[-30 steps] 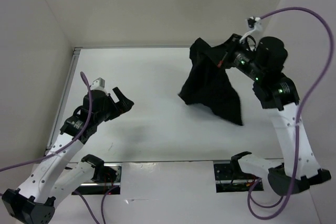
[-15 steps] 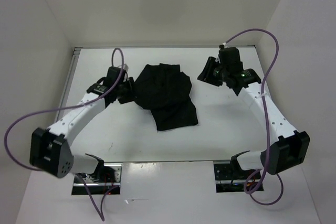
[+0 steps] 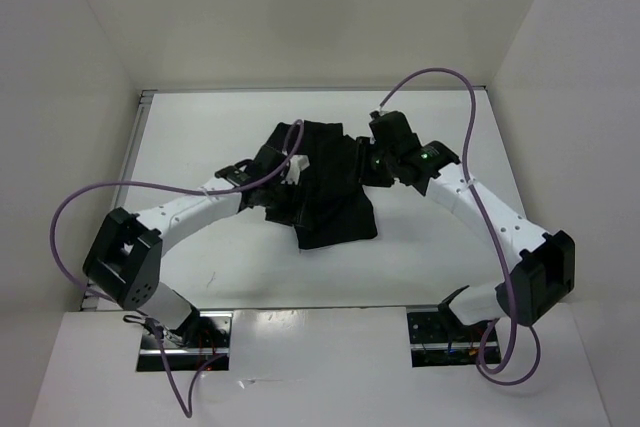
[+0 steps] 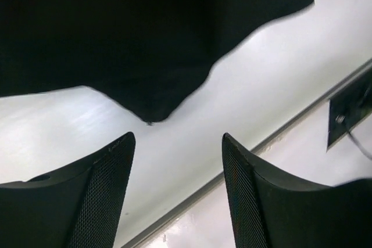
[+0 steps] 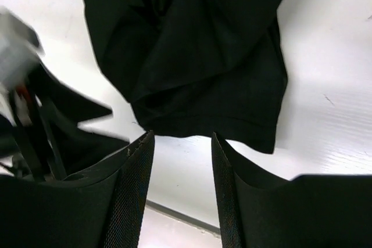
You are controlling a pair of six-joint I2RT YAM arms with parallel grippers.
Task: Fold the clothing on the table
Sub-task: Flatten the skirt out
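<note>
At the clothing (image 3: 335, 219), wrist views show left gripper (image 4: 177, 143) and right gripper (image 5: 182, 143) spread, empty; overhead, both arms obscure the jaws.

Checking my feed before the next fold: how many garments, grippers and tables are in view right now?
Black clothing: 1
Grippers, namely the left gripper and the right gripper, both open: 2
White table: 1
Total: 4

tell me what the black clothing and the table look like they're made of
The clothing: soft, thin fabric with a matte black finish. It slumps into loose folds and creases, though the fibre can't be told. The table: a hard, smooth board, probably laminate or a coated panel, in glossy white. It shows sheen and faint reflections.
</note>
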